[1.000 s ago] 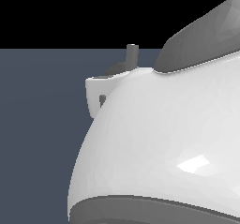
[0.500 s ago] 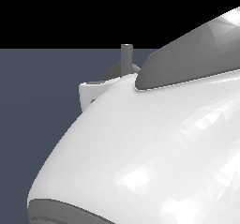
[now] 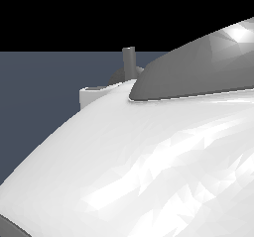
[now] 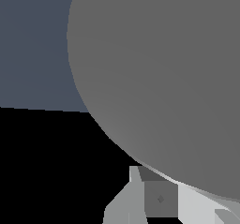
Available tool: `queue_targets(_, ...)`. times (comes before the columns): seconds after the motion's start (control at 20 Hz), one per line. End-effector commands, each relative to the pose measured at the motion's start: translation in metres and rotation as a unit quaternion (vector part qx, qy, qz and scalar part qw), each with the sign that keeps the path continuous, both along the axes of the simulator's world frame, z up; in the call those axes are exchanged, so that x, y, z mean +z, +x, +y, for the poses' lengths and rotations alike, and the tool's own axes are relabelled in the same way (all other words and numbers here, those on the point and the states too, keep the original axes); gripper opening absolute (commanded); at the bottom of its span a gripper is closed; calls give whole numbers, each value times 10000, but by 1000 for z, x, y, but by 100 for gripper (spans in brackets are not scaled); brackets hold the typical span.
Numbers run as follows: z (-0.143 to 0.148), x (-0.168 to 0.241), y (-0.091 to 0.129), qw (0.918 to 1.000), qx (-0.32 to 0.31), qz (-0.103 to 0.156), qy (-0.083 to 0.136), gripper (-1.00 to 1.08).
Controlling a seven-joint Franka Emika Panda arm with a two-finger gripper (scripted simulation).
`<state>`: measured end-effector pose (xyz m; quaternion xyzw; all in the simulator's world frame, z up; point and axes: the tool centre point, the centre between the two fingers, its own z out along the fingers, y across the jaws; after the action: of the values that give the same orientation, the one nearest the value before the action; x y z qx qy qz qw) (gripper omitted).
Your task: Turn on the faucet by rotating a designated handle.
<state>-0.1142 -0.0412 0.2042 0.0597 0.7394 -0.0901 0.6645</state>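
In the exterior view my white arm (image 3: 163, 166) fills most of the picture and hides the gripper. Above its edge a thin grey upright rod, the handle (image 3: 128, 61), rises from a darker rounded grey part of the faucet (image 3: 118, 76). A white block of my hand (image 3: 92, 95) shows just beside them, towards the exterior view's left. In the wrist view the faucet's flat matte grey round face (image 4: 164, 73) fills most of the frame. My gripper (image 4: 157, 190) shows only partly at the picture's edge, right against that grey face. How its jaws stand is not visible.
A flat slate-blue floor (image 3: 44, 92) lies behind the faucet, with black background above it. The same floor shows in the wrist view (image 4: 33, 45).
The white arm has swelled to cover more of the exterior view. The handle and the white hand block have shifted slightly towards the exterior view's left.
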Motion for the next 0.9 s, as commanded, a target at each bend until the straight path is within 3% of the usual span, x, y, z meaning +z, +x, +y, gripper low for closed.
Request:
queue_targets(0.0, 17, 22, -2, 9997, 161, -174, 33, -100)
queue_targets(0.05, 6, 15, 1, 9999, -4, -109, -8, -100)
queue_targets(0.85, 76, 16, 8, 9982, 507, -311, 120, -100)
